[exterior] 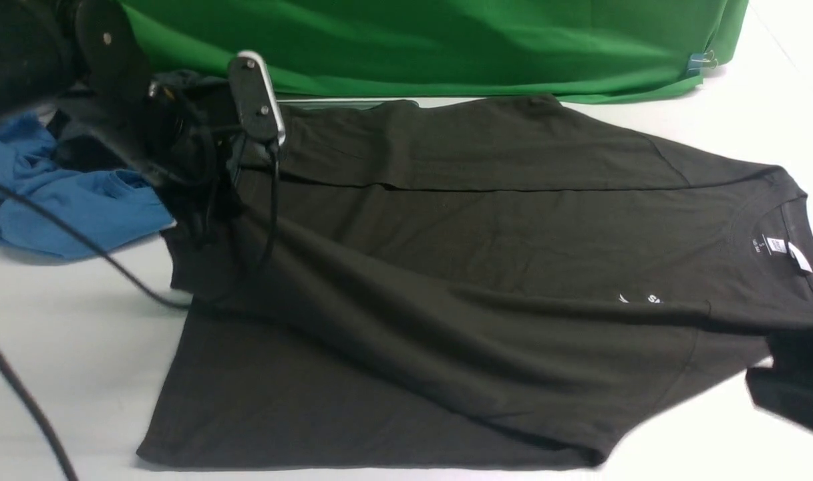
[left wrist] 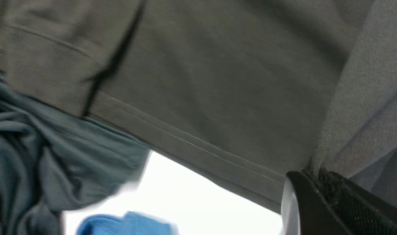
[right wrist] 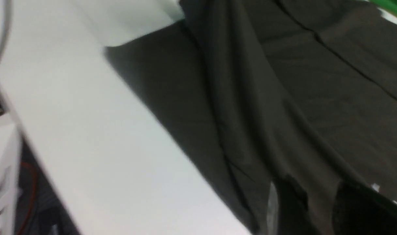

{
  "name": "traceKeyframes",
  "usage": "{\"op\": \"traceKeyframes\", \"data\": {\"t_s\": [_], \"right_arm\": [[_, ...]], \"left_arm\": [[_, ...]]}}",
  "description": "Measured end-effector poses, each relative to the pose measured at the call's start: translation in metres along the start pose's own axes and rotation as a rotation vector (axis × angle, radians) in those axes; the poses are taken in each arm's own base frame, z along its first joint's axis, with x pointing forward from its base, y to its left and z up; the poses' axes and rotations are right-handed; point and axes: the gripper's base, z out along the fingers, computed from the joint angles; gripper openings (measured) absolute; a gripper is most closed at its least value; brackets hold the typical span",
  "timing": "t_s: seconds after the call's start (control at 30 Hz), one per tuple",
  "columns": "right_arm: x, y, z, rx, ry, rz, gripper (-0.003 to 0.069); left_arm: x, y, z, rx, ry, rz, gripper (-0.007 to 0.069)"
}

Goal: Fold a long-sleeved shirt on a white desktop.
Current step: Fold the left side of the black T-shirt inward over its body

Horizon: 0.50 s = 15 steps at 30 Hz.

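Shirt, long-sleeved, brownish-black matte cotton, crew neck (exterior: pixel 513 240), spread across the smooth white desktop (exterior: pixel 65 374); neck and white label toward right side of front view. Near sleeve-side layer raised, draped diagonally over the body, partly covering the small white chest print (exterior: pixel 653 299). Left gripper, black with pale edging (left wrist: pixel 315 178): closed, pinching shirt fabric near the hem. Right gripper, black, blurred (right wrist: pixel 319 195): fingers parted, over the shirt; contact unclear. Crumpled bright blue cloth garment (exterior: pixel 79 200) beside the dark bluish-charcoal garment (left wrist: pixel 54 147). Bright green cloth (exterior: pixel 446 47) beyond shirt, blue-and-silver metal clip (exterior: pixel 703 61) at its edge.
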Motion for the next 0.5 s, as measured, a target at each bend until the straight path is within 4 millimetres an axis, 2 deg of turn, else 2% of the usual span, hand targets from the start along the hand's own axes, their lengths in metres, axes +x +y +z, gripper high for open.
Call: {"op": "traceKeyframes", "data": {"t_s": [0.27,0.37,0.5], "right_arm": [[-0.003,-0.002,0.019,0.050,0.066,0.019,0.0239],[-0.004,-0.002,0.025,0.054,0.089,0.013,0.0240],[-0.004,-0.002,0.029,0.057,0.102,0.034,0.0240]], "left_arm": [[-0.015,0.030,0.004,-0.023,-0.017,-0.067,0.0040],[-0.018,0.038,0.015,-0.021,-0.016,-0.075,0.0040],[-0.017,0.040,0.039,0.005,0.004,-0.079,0.0040]]}}
